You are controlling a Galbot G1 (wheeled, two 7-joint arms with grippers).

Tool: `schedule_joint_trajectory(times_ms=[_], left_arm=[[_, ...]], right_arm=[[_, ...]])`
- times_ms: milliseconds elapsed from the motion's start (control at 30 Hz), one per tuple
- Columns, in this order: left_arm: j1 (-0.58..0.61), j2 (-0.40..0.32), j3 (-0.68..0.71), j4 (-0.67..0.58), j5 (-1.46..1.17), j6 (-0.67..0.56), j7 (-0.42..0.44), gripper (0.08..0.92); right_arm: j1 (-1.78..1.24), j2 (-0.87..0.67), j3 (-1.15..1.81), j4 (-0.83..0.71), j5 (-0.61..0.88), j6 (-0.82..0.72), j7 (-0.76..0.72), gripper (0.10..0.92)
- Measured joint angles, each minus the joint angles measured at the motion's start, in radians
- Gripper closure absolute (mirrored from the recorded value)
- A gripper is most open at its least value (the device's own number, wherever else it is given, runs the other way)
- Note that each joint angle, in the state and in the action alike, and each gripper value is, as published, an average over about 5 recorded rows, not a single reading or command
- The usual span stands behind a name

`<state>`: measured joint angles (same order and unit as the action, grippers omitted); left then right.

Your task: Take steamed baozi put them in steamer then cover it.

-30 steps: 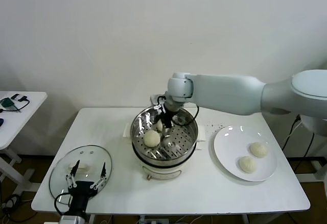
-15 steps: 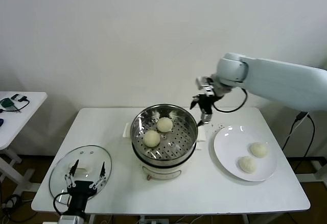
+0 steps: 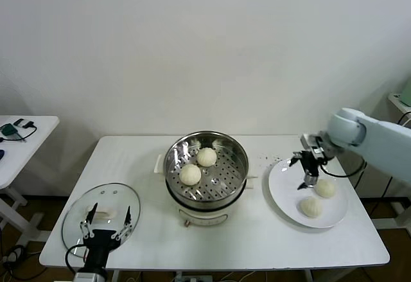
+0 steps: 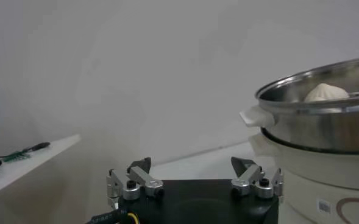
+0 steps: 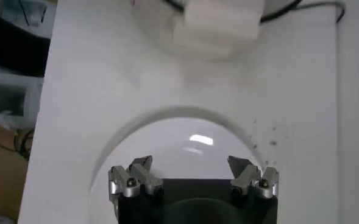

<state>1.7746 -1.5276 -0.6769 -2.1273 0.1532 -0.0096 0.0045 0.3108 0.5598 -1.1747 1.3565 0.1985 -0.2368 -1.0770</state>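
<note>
The steamer (image 4: pixel 325 122) is cut off by the left wrist view's edge, one bun (image 4: pixel 327 92) peeking above its rim. The plate (image 5: pixel 167 146) is partly hidden behind the right gripper (image 5: pixel 193 176).

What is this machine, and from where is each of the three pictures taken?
It is a two-armed robot at a white table. One camera on its head looks down; one camera sits on each wrist, behind that hand. The steamer holds two buns; two more lie on the plate. The right hand hangs open and empty over the plate. The left hand waits open over the glass lid, holding nothing.
</note>
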Motion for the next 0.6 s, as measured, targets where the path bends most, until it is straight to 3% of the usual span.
schedule_joint_trajectory(times_ms=[600], left_arm=[[-0.011, -0.006, -0.014, 0.009, -0.002, 0.009, -0.002, 0.177]], right_arm=[[-0.213, -0.015, 0.118, -0.089, -0.129, 0.022, -0.015, 0.203]])
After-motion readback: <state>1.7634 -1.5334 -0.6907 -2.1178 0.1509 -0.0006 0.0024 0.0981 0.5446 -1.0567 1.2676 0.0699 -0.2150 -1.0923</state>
